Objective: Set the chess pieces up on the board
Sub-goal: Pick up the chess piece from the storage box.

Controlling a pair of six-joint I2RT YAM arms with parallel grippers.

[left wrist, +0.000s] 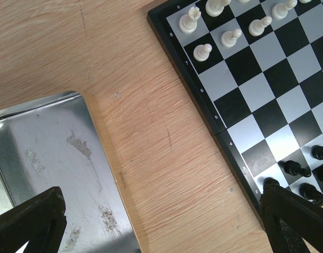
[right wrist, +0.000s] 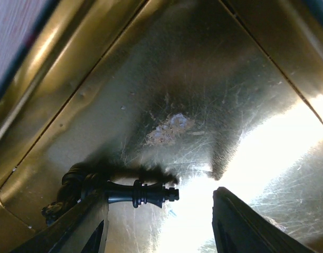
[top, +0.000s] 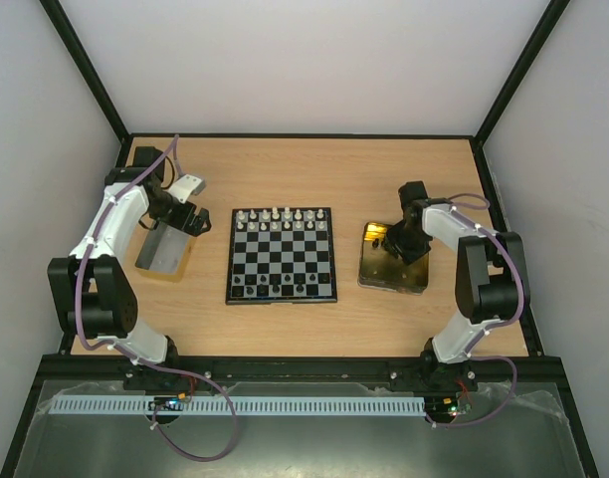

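Observation:
The board (top: pixel 281 257) lies mid-table, with white chess pieces (top: pixel 282 219) on its two far rows and a few black ones (top: pixel 268 288) along the near edge. My right gripper (top: pixel 392 242) hangs low over the gold tray (top: pixel 376 271), open. A black chess piece (right wrist: pixel 143 193) lies on its side between the fingers (right wrist: pixel 240 221), its base by the left finger and its top short of the right one. My left gripper (left wrist: pixel 161 224) is wide open and holds nothing, over bare wood between the silver tray (left wrist: pixel 50 158) and the board (left wrist: pixel 219 124).
The silver tray (top: pixel 163 249) sits left of the board and the gold tray (right wrist: pixel 203 79) right of it. A dark lump (right wrist: pixel 72 182) lies behind the right gripper's left finger.

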